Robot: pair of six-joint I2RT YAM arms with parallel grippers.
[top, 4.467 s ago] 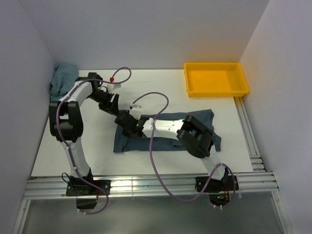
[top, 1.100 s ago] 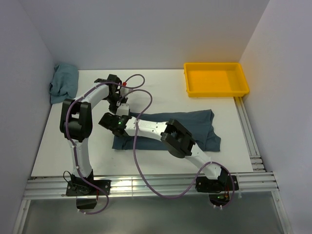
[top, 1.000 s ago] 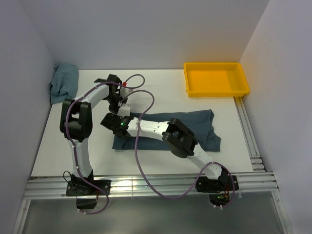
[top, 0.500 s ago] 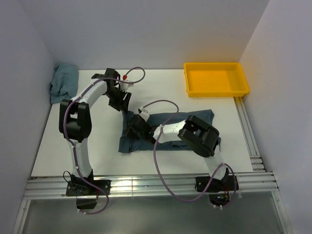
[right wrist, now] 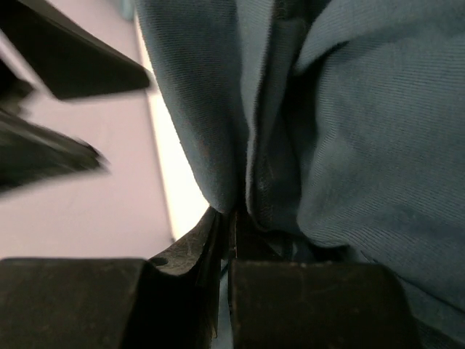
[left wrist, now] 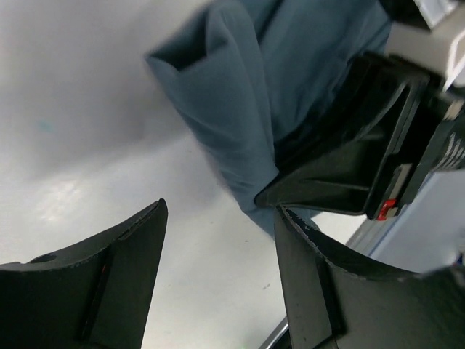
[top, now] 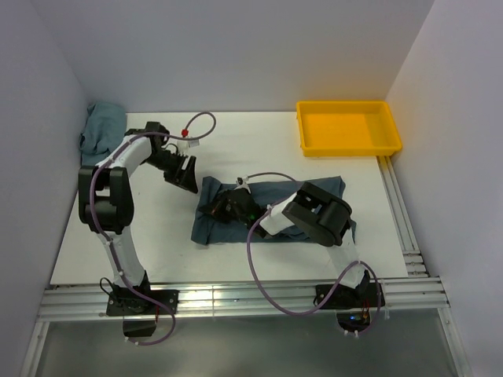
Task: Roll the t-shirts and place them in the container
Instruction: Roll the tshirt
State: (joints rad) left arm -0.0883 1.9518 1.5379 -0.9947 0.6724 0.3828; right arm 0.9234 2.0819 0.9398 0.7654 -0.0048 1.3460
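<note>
**One tee, pinched**

Your right gripper (right wrist: 229, 214) is pinching a fold of the one tee (top: 284, 191), lying on the table (top: 157, 236) near the one tray (top: 350, 148). Your left gripper (left wrist: 219, 211) is hovering beside it, jaws apart. One bundle (top: 102, 129), perhaps another tee, is sitting far left.

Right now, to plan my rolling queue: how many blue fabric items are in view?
2: a slate-blue cotton tee mid-table; a crumpled teal-blue cloth in the far-left corner. None appears hidden.
</note>
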